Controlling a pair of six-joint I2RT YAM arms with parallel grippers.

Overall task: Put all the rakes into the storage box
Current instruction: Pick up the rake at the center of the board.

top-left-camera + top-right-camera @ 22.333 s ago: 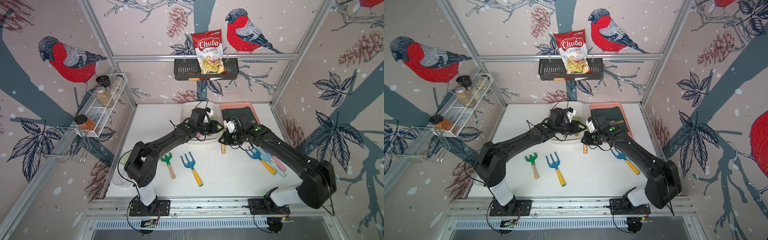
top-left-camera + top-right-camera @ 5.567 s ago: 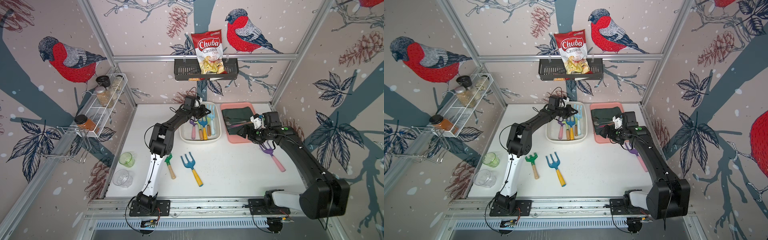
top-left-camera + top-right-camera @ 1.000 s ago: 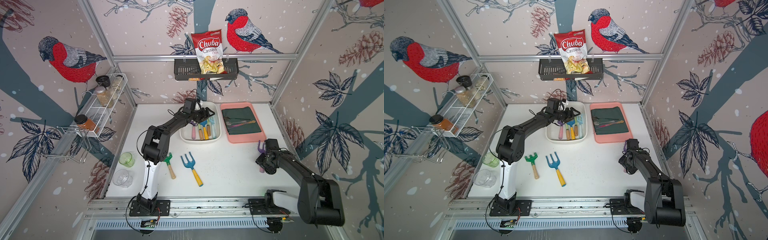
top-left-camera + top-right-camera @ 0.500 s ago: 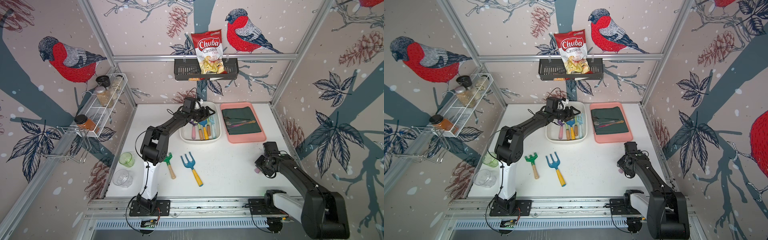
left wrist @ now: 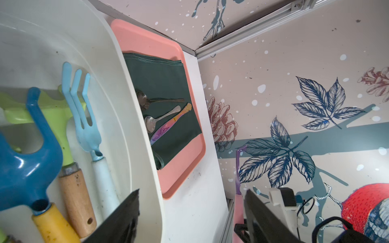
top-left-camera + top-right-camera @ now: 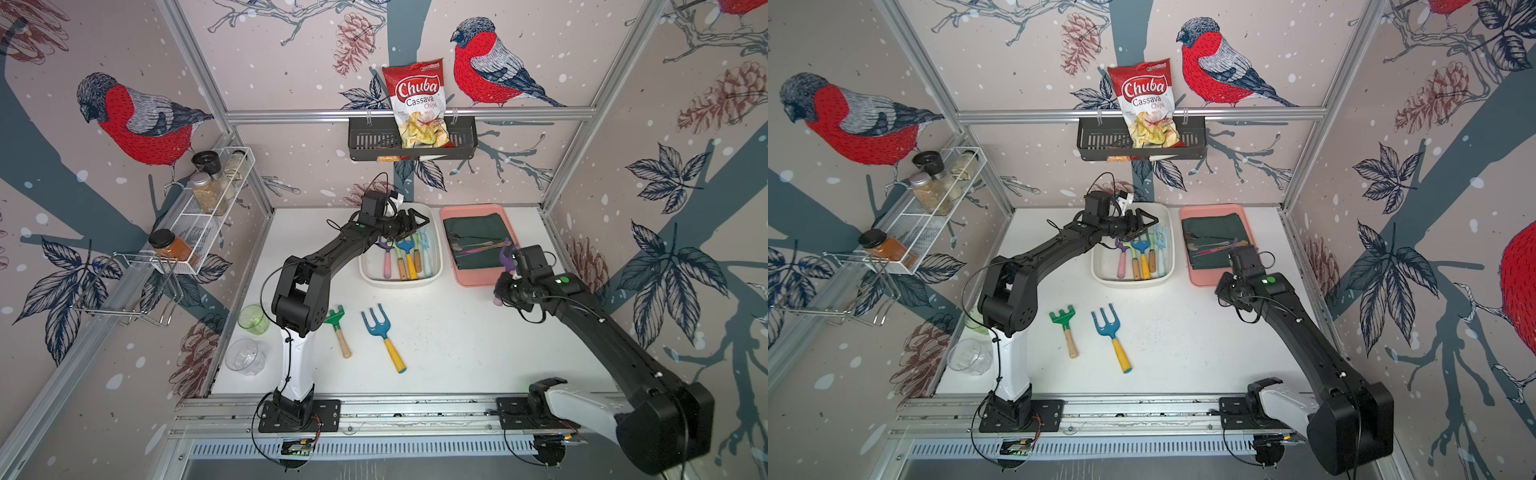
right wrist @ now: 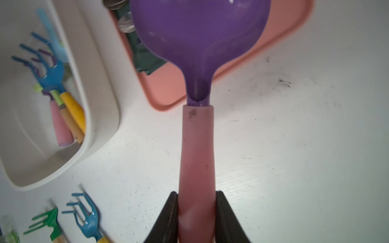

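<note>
The rake (image 7: pixel 197 134) sits between your right jaws, clenched on its pink handle, over the tabletop (image 7: pixel 284 151) beside the pink tray (image 7: pixel 168 94), apart from the storage box (image 6: pixel 401 283). Your left jaws gape empty over that box.

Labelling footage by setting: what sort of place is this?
Probably a staged robot test cell: bird wallpaper on an aluminium frame, a robot arm bolted to a rail.

1. Walls (image 6: pixel 291 62): pale pink paper printed with red-breasted birds, pine cones and dark leaves.
2. Metal rails (image 6: pixel 291 114) frame the corners and back wall.
3. White table (image 6: pixel 457 340), scuffed (dark specks close up).
4. Wire rack (image 6: pixel 199 232) on left wall; black basket (image 6: pixel 365 141) on back rail.
5. Light even, shadows soft.
</note>
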